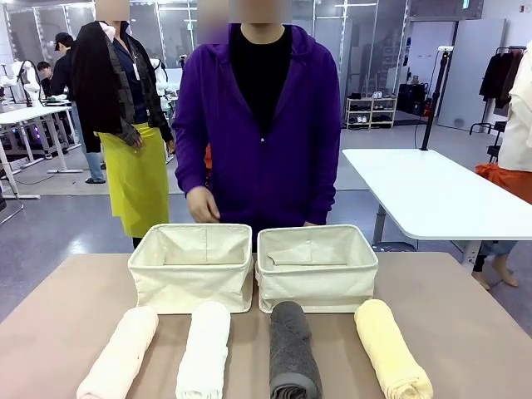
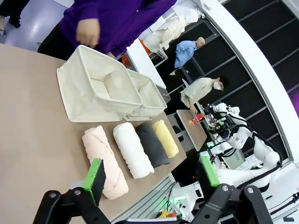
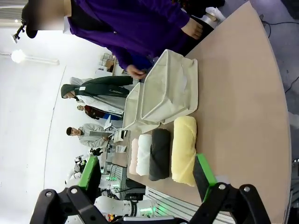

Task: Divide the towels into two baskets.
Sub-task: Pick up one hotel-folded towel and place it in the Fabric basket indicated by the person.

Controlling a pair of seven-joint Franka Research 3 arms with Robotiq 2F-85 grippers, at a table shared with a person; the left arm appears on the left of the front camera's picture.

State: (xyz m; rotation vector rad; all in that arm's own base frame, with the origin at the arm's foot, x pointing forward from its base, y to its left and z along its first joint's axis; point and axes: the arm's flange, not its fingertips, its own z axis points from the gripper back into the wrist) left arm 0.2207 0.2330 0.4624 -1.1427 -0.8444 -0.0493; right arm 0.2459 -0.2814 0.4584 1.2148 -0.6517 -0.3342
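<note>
Front view: two cream baskets stand just beside each other in the middle of the table (image 1: 465,320) — the left basket (image 1: 191,287) and the right basket (image 1: 316,291). Four rolled towels lie in a row on the near side of them, from left to right: peach towel (image 1: 120,353), white towel (image 1: 205,349), grey towel (image 1: 293,349), yellow towel (image 1: 391,349). A person in a purple top stands behind the baskets, one hand (image 1: 202,204) over the left basket's far rim. The left gripper (image 2: 150,163) hangs above the table with jaws spread wide, pinching nothing — the right gripper (image 3: 145,161) likewise.
</note>
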